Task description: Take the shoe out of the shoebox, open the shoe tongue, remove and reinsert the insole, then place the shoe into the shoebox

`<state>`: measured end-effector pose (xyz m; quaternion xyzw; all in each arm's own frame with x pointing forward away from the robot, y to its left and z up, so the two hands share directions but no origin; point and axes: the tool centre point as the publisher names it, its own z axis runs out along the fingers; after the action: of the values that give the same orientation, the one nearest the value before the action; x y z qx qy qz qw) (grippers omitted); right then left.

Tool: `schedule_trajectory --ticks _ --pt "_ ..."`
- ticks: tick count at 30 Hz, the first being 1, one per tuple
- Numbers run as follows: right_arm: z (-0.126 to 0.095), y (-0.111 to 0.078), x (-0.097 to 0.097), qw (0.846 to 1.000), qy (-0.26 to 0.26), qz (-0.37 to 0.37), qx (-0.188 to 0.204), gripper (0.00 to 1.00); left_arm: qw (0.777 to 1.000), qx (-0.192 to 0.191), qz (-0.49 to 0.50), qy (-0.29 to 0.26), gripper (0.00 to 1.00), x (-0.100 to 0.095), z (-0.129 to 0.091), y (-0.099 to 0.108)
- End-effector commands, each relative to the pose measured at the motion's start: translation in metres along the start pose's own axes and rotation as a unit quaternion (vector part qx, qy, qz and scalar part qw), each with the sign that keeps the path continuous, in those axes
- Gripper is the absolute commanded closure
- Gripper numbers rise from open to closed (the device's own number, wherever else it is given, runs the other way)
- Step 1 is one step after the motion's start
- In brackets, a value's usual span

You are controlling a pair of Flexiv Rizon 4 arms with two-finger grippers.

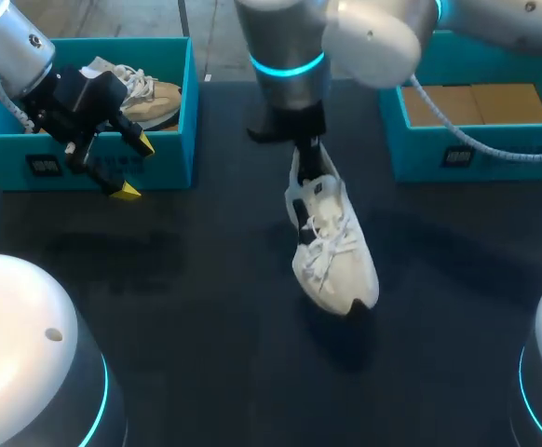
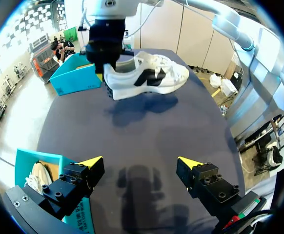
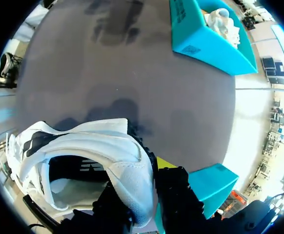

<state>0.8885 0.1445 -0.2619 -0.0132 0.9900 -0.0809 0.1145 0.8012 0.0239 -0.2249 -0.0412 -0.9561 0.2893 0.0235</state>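
A half-hidden tan shoe (image 1: 150,101) sits in the left box (image 1: 176,140); the right gripper (image 1: 305,144) pinches the white shoe (image 1: 331,247), and the left gripper (image 2: 140,162) is wide open, holding nothing.

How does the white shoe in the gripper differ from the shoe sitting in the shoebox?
Colour: the white shoe has black side markings; the boxed shoe is beige. Place: the white shoe hangs above the table, the boxed shoe lies in the left teal shoebox. Hold: the right gripper clamps the white shoe's heel; nothing touches the boxed shoe. Both have white laces.
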Motion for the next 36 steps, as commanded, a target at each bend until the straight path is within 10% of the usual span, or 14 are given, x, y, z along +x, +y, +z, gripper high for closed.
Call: schedule_trajectory --ticks 1,12,29,36 --pt "-0.042 -0.015 -0.010 1.000 0.002 -0.002 -0.003 1.00 1.000 -0.001 0.000 0.000 0.00 0.001 0.000 0.000" --pt "-0.089 -0.044 -0.048 0.999 -0.032 0.040 0.002 1.00 1.000 -0.001 0.000 0.000 0.00 0.001 0.000 0.000" --pt "-0.089 -0.044 -0.048 0.999 -0.032 0.040 0.002 1.00 1.000 -0.001 0.000 0.000 0.00 0.001 0.000 0.000" --pt "-0.085 -0.071 -0.086 0.999 -0.017 0.038 -0.008 1.00 1.000 -0.001 0.000 0.000 0.00 0.001 0.000 0.000"
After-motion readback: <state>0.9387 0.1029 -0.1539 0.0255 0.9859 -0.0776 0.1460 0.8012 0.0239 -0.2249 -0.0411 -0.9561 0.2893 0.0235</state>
